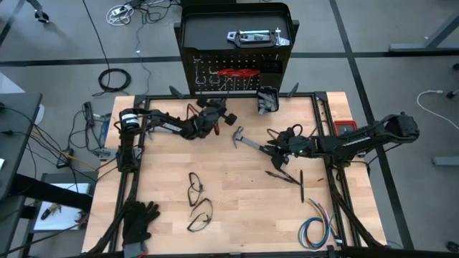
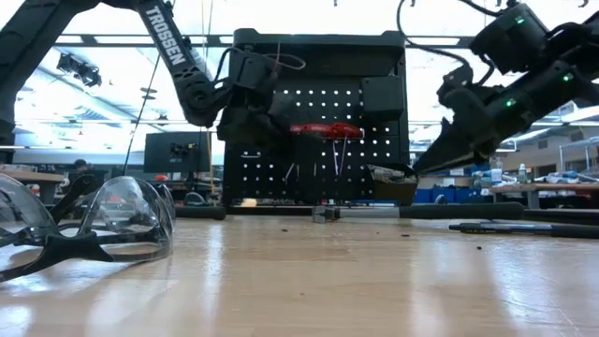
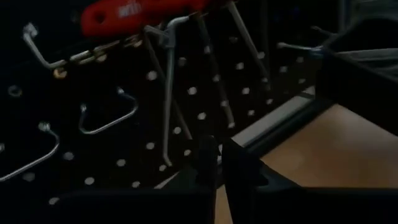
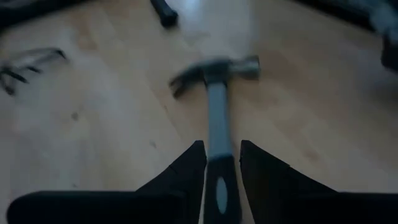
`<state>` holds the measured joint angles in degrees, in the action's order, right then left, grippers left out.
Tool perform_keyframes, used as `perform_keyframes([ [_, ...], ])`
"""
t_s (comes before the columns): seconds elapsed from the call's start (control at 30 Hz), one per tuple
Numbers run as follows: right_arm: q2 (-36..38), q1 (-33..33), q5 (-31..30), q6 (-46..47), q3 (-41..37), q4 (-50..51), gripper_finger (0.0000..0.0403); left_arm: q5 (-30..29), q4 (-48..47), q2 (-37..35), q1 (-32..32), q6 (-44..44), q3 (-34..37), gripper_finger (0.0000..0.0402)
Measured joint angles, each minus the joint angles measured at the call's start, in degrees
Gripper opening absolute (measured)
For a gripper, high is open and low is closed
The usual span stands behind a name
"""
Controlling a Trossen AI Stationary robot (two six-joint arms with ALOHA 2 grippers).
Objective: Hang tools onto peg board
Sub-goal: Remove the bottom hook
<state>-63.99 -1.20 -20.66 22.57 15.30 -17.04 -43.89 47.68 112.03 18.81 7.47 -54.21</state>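
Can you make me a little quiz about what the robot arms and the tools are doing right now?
1. True or false: the right pincer is in the air above the hammer handle.
2. Where is the red-handled tool? A) on the table B) hanging on the peg board C) in the left pincer
3. Fill in: the black gloves lie at the table's near-____ corner in the high view.

Key: 1 true. 2 B. 3 left.
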Motion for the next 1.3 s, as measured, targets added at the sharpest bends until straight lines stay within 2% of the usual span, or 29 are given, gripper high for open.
perform_keyframes([
  [0.1,2.6,-1.2,2.7,-2.9,0.0,-1.0,0.0103,3.1,0.4,0.7,0.4,-0.3,-2.2,0.0033],
  [0.23,4.4,-1.7,3.0,-5.1,0.1,-0.6,0.0095,3.1,0.9,2.8,0.7,0.0,-4.5,0.0059],
  [0.33,4.3,-1.7,3.0,-6.0,0.1,-0.2,0.0094,2.1,1.0,5.2,0.9,3.4,-7.2,0.0086],
  [0.43,4.0,-1.7,3.0,-7.2,0.1,0.3,0.0094,-0.8,1.3,8.1,1.0,5.3,-10.1,0.0115],
  [0.6,4.0,-2.3,3.0,-8.3,0.1,1.6,0.0091,-8.5,3.4,8.6,0.6,8.0,-11.7,0.0152],
  [0.97,4.0,-4.5,4.3,-11.7,0.1,3.8,0.0088,-8.8,6.0,8.8,2.7,7.3,-12.5,0.0159],
  [1.07,4.0,-5.4,4.6,-12.7,0.1,4.2,0.0087,-10.2,-0.5,8.8,2.4,8.0,-16.0,0.0159],
  [1.2,4.0,-6.9,5.8,-13.8,0.1,4.2,0.0087,-11.0,-20.4,8.8,2.5,3.2,-23.3,0.0158],
  [1.3,4.0,-7.7,6.5,-13.8,0.1,5.0,0.0086,-10.9,-26.2,8.6,3.0,1.3,-26.6,0.0158],
])
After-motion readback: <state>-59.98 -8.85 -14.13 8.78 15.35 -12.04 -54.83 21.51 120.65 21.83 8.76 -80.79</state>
